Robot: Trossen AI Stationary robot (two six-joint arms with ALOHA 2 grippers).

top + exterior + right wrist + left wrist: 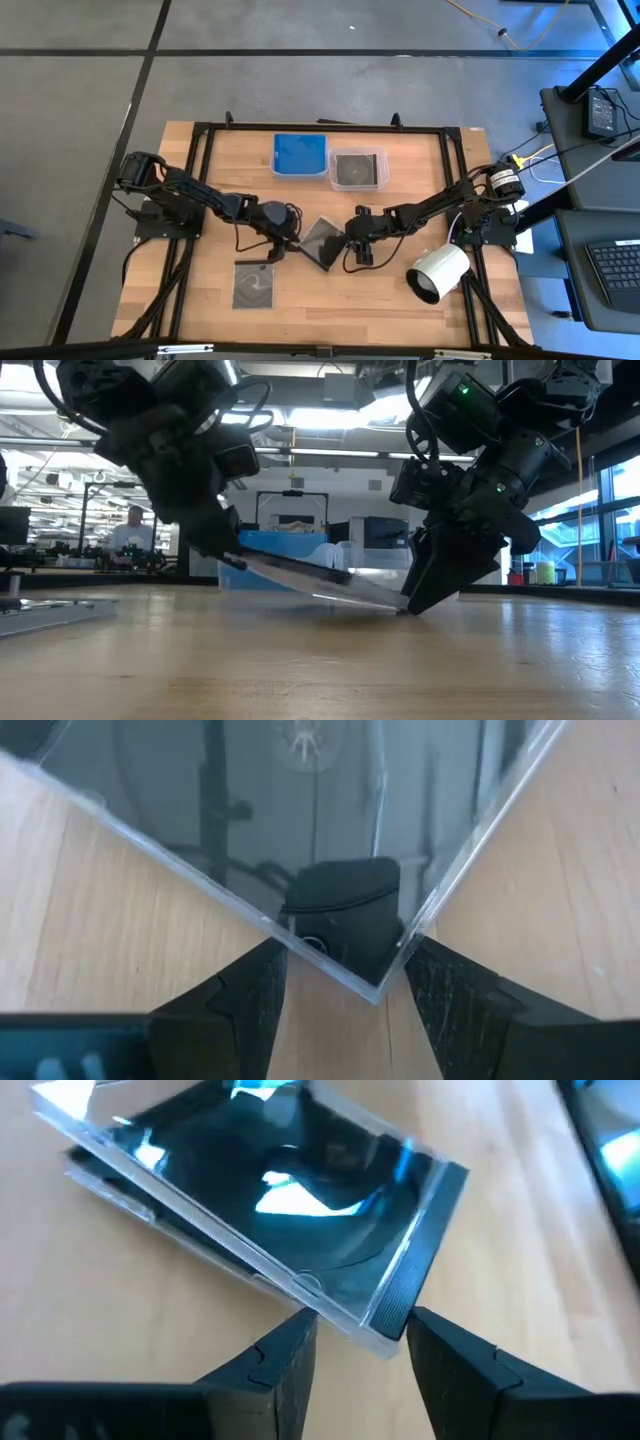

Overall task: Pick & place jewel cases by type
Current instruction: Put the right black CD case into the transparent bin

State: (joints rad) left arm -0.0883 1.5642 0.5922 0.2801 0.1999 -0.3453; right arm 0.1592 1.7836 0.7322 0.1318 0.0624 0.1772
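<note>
A dark grey jewel case (322, 240) hangs tilted between my two grippers at the table's middle. My left gripper (289, 243) is shut on its raised left corner. My right gripper (350, 246) is part open around its low right corner. A second dark jewel case (254, 286) lies flat on the table near the front edge. A blue tub (300, 155) and a clear tub (359, 169) with a dark case in it stand at the far side. My left gripper (360, 1350) pinches one corner of the case (388, 1323) between its two fingers, slanting down from the table's left. That end of the case (240, 557) is lifted clear of the table. My right gripper (340, 995) has the opposite corner (375, 982) between its two fingers (255, 982), each against one edge of the corner. The fingers slant down from the table's right. This corner (404, 606) sits low, at or just above the tabletop.
A white cylinder (438, 272) lies at the table's right front. A black frame (320, 127) runs round the tabletop. A person (128, 532) sits in the room beyond the table.
</note>
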